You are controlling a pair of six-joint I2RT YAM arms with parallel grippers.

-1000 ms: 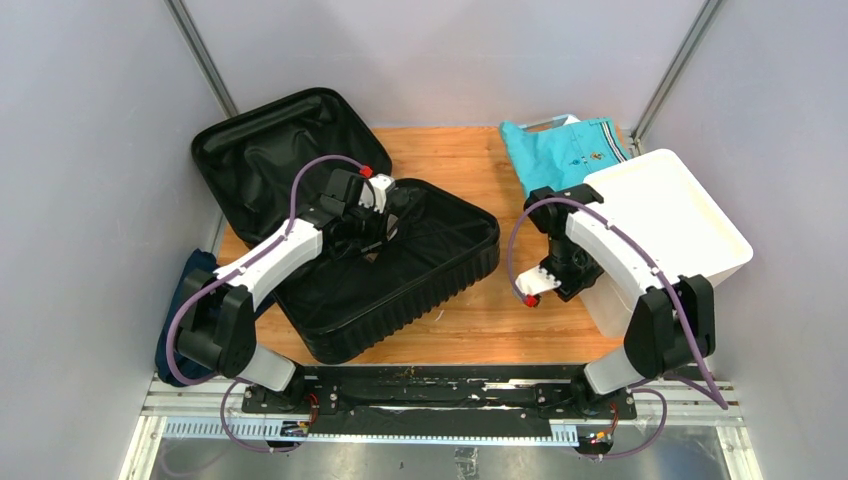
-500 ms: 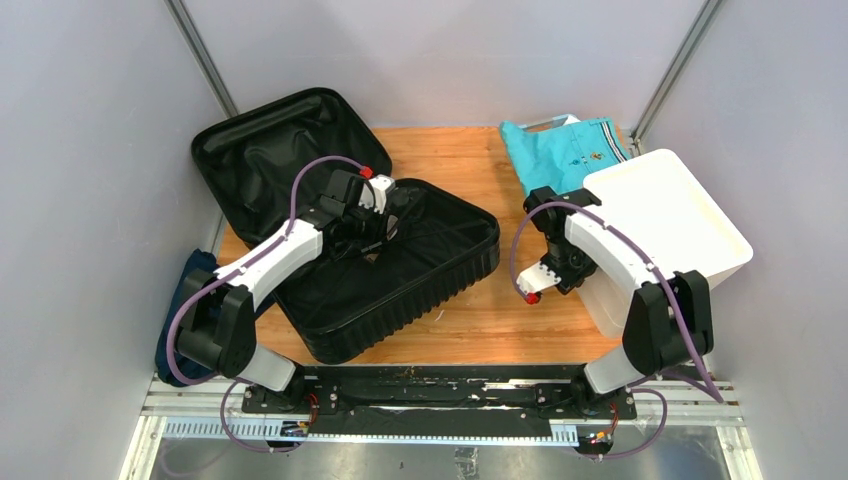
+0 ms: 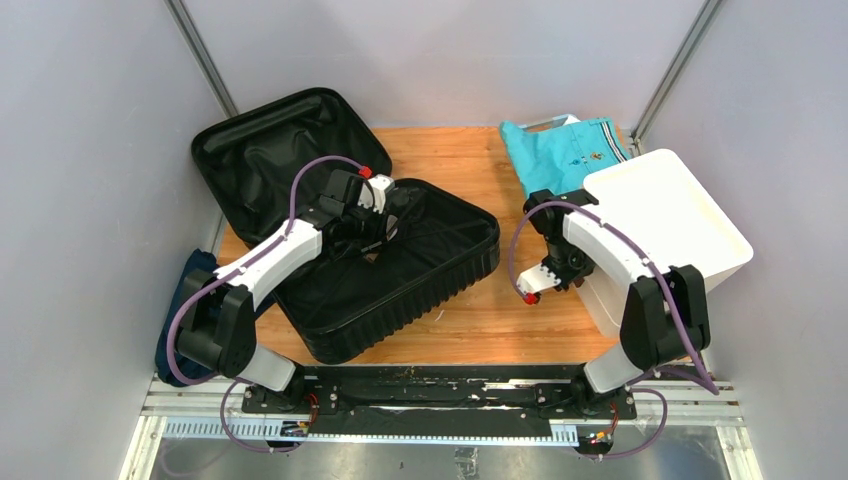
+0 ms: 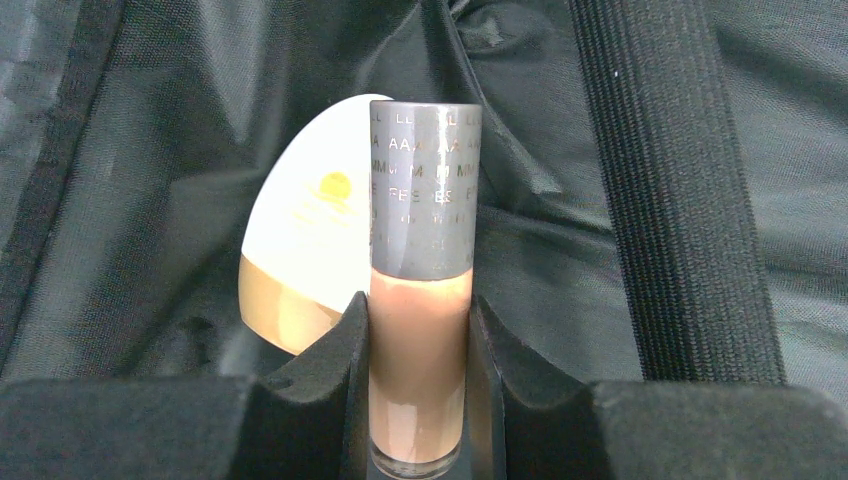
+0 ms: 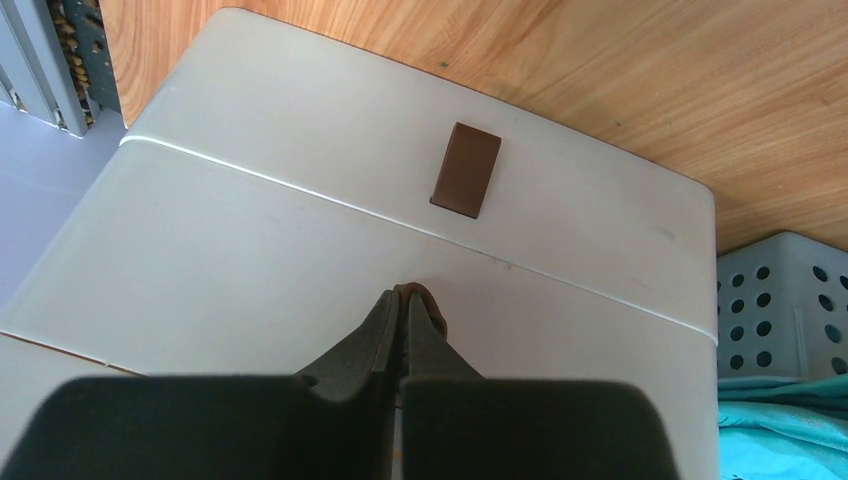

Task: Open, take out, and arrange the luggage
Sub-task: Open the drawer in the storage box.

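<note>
Right tool (image 5: 406, 300) has snapped shut since a second ago, and its arm has shifted slightly beside the smooth white plastic drawer unit (image 5: 250, 250) right of the luggage (image 3: 430, 262), black tips pressed together at a drawer front. Ribbed and hard-shelled, the luggage lies wide open on the left of the wood-grain worktop (image 3: 480, 325), and inside it, over crinkled black lining, the left tool (image 4: 418, 315) clamps a slim clear bottle (image 4: 420, 380) of beige liquid with a matte grey cap. Plain grey walls (image 3: 450, 50) enclose the worktop.

Overhead from behind, wrist views close, left inside luggage (image 3: 440, 255)
</note>
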